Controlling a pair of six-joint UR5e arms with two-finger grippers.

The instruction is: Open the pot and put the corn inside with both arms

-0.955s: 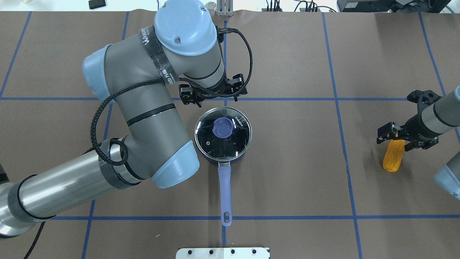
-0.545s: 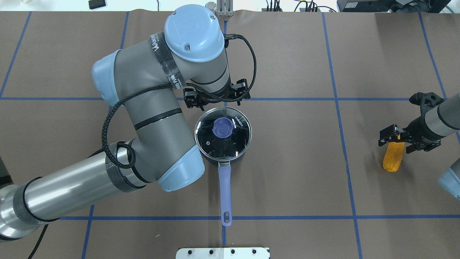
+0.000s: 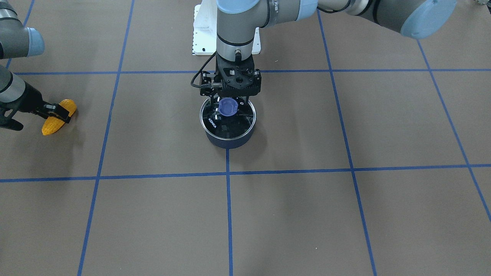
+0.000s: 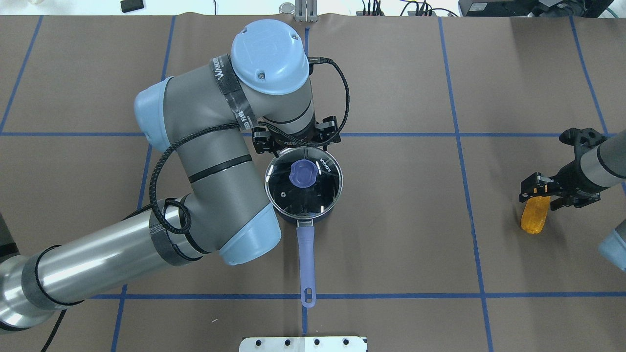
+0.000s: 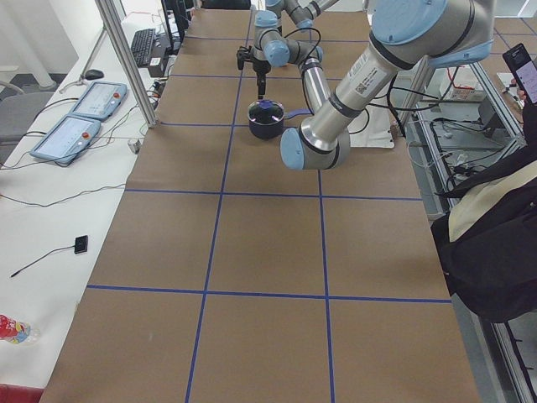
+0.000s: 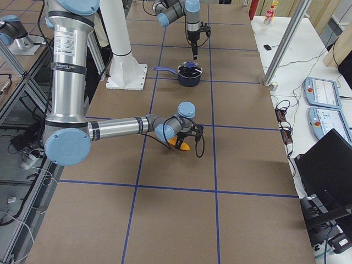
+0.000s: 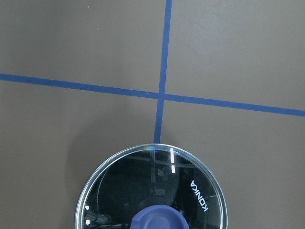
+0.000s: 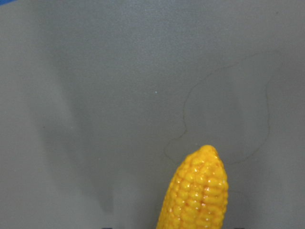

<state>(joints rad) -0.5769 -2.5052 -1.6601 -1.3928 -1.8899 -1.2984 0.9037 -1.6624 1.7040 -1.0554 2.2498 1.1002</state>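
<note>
The navy pot (image 4: 295,219) stands mid-table with its periwinkle handle (image 4: 306,259) pointing toward the robot. The glass lid (image 4: 313,195) with a blue knob (image 4: 303,173) rests on it. My left gripper (image 4: 296,142) is open, just above the lid's far rim; in the front view (image 3: 229,100) it hangs over the knob (image 3: 228,107). The left wrist view shows the lid (image 7: 119,191) low in the picture. The corn (image 4: 533,219) lies on the table at the right. My right gripper (image 4: 538,193) is open and straddles the corn's thick end (image 3: 53,124). The corn's tip shows in the right wrist view (image 8: 198,191).
The brown table mat carries a blue tape grid (image 4: 459,134). A white base plate (image 4: 303,343) sits at the robot's edge. A person (image 5: 495,227) stands beside the table in the left view. Control pendants (image 6: 322,93) lie on a side bench.
My left arm has moved slightly toward the pot, lowering its gripper a little. My right gripper has shifted slightly along the corn. Pot, lid and corn have not moved.
</note>
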